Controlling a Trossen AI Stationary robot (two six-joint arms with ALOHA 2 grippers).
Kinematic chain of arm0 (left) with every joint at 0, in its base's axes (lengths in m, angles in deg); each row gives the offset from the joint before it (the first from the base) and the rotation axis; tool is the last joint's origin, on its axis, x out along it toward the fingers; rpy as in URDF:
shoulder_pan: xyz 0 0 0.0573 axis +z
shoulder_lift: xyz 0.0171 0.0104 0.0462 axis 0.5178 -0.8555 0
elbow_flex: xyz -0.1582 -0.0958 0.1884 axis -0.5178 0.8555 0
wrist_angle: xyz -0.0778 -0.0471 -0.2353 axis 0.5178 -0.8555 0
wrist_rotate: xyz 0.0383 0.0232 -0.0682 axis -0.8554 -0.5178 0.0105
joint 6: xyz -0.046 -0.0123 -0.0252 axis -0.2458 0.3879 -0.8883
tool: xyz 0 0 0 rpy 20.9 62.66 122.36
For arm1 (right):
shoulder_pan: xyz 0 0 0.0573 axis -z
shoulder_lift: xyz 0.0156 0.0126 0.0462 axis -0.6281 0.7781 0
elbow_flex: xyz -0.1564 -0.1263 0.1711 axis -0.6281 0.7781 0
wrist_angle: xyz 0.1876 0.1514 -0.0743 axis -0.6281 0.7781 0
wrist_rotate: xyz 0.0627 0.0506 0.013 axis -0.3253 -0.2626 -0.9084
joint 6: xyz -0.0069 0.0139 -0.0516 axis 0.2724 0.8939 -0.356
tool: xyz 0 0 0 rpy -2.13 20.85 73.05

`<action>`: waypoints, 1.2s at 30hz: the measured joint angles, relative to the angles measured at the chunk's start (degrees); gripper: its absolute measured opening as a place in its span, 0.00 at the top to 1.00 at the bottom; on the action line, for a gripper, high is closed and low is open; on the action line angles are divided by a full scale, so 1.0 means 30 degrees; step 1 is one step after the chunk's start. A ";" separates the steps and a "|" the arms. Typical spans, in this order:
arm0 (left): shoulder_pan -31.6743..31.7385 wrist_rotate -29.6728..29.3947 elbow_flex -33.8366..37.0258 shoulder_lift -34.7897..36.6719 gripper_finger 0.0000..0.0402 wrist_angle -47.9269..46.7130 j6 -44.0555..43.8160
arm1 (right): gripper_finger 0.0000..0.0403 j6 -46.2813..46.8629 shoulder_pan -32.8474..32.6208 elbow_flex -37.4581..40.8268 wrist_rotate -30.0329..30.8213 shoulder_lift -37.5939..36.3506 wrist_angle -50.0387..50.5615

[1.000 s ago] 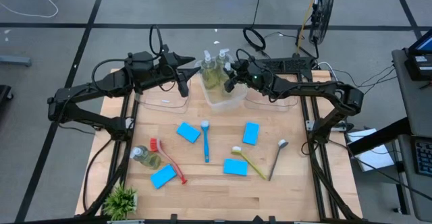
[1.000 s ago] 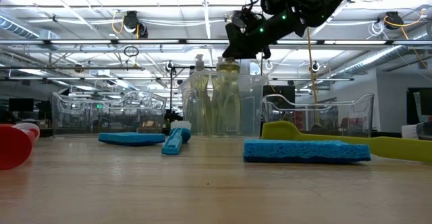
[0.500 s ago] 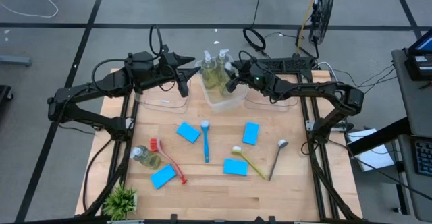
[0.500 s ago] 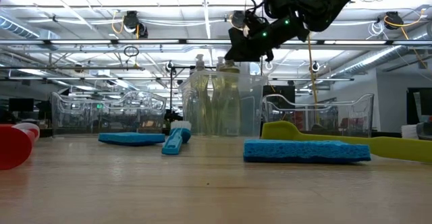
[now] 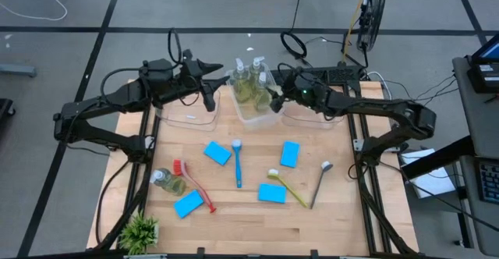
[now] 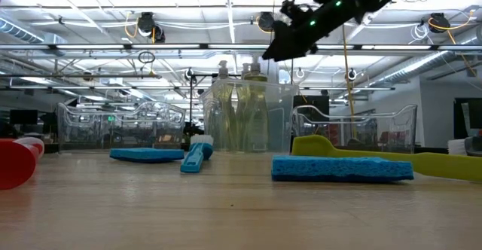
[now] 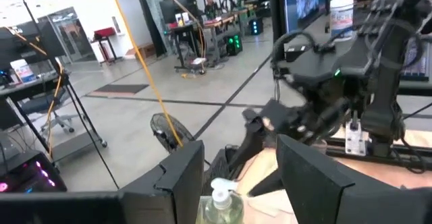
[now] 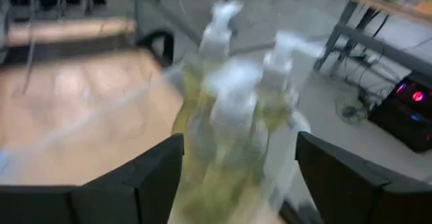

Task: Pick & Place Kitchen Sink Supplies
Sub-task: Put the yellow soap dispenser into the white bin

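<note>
Three clear pump bottles (image 5: 249,79) of yellow-green soap stand upright in the middle clear bin (image 5: 257,112) at the table's far side. A fourth bottle (image 5: 167,181) lies on the table at the near left. My right gripper (image 5: 274,101) hangs open just right of the bin, above its rim (image 6: 275,54), and the bottles (image 8: 233,116) show ahead between its fingers. My left gripper (image 5: 209,94) waits open left of the bin and points at it. A pump top (image 7: 221,196) shows beyond its fingers. Blue sponges (image 5: 217,152) and brushes (image 5: 237,162) lie on the wood.
Clear bins stand left (image 5: 187,117) and right (image 5: 312,115) of the middle one. On the table lie more sponges (image 5: 290,154) (image 5: 271,193) (image 5: 188,204), a red brush (image 5: 195,187), a yellow-green brush (image 5: 287,186) and a grey brush (image 5: 320,182). A potted plant (image 5: 140,232) stands at the near left corner.
My right gripper has let go of the top of a bottle in the middle bin. It has moved a little toward the table's right edge. The bottle stays upright in the bin. My left gripper has kept still.
</note>
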 joint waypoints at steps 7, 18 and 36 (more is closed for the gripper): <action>-0.1716 -0.0007 -0.0007 0.0588 0.54 -0.0227 -0.0359 | 0.30 -0.0333 -0.0872 0.0023 -0.0110 -0.3421 0.5192; -0.7151 -0.4732 -0.0434 0.0531 0.54 -0.7677 -0.6146 | 0.30 0.0797 -0.1174 0.0024 -0.0139 -0.6765 0.9553; -1.2563 0.4381 -0.4860 0.0516 0.54 -2.6325 -2.8248 | 0.29 0.0809 -0.1174 0.0021 -0.0161 -0.6993 0.9605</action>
